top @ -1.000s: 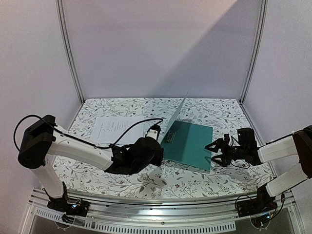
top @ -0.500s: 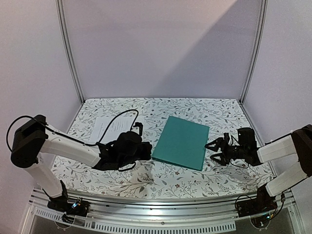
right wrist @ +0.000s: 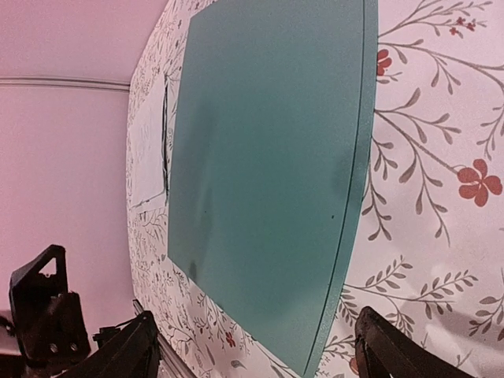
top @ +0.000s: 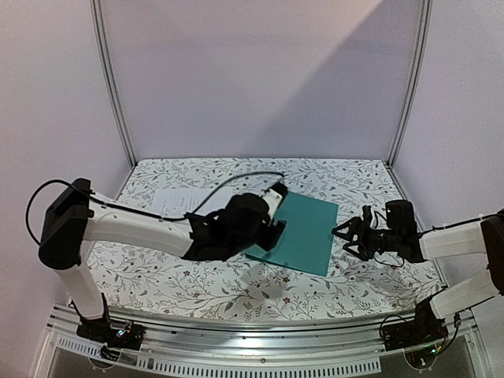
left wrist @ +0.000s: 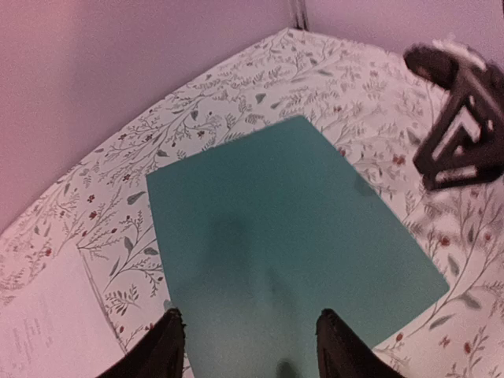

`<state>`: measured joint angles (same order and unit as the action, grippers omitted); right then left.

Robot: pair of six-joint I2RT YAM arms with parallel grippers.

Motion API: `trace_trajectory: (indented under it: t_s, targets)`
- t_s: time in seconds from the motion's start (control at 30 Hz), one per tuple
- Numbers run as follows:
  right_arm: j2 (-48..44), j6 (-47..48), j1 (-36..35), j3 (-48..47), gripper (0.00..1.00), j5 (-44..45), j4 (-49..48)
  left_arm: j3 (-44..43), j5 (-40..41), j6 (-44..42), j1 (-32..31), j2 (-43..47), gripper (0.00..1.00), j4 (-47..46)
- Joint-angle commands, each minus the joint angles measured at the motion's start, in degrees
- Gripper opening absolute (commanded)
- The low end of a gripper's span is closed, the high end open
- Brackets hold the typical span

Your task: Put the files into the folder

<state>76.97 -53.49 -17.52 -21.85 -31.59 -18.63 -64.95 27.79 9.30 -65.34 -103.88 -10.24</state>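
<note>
Dim pinkish light; a diagonal shadow crosses the back wall (top: 236,79). Between the left jaws a faint shadow darkens the folder (left wrist: 276,205); far edges blur.

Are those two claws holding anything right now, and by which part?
Nothing is held. The left gripper hangs open over the closed folder; the right gripper is open beside its edge.

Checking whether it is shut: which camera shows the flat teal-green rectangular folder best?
Left wrist view: the flat teal-green rectangular folder lies closed, almost its whole cover in frame. In the top view the left arm hides its left edge. The right wrist view sees it slanted, far end cut off.
</note>
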Motion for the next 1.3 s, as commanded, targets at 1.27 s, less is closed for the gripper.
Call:
trace_trajectory:
  t_s: [1.27]
  targets:
    - [1.2, 2.4, 1.7, 0.8, 0.86, -1.0, 1.0, -1.5, 35.7, -60.2, -6.9, -24.0, 0.28, -17.3]
